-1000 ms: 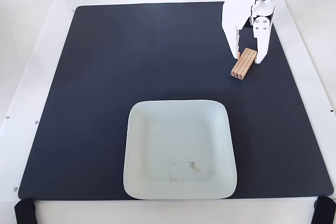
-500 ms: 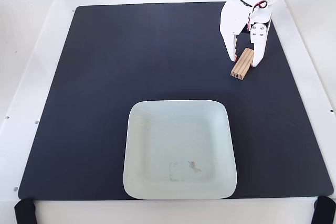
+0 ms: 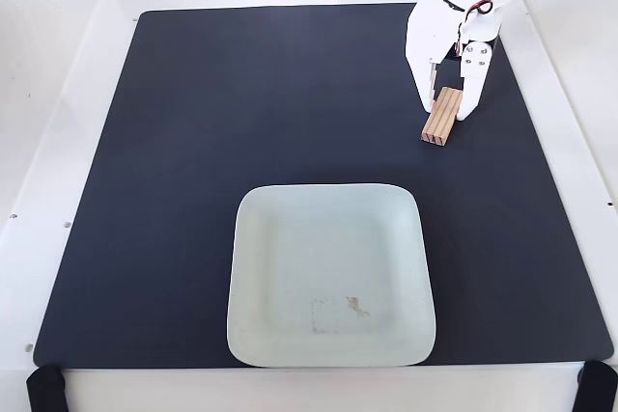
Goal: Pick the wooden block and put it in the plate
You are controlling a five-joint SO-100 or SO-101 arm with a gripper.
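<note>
Claw: we saw the white claw [image 3: 446,108] at the far right of the fixed view, its two fingers down on either side of the far end of the wooden block [image 3: 441,118]; whether it had truly clenched on the wood we could not tell.
Block: it lay on the black mat [image 3: 241,113], slanted, its near striped end sticking out toward the plate [image 3: 328,277], which sat well apart at the near middle, with a small brownish smudge and nothing in it.
Risk: we judged the hold sat only on one end, so the block could pivot or slip out on the lift, or be nudged sideways if one finger met it first.
Surface: the mat looked flat and dull, covering most of the white table [image 3: 48,142].
Room: beyond the table's far edge we made out only white fittings and black clips.
</note>
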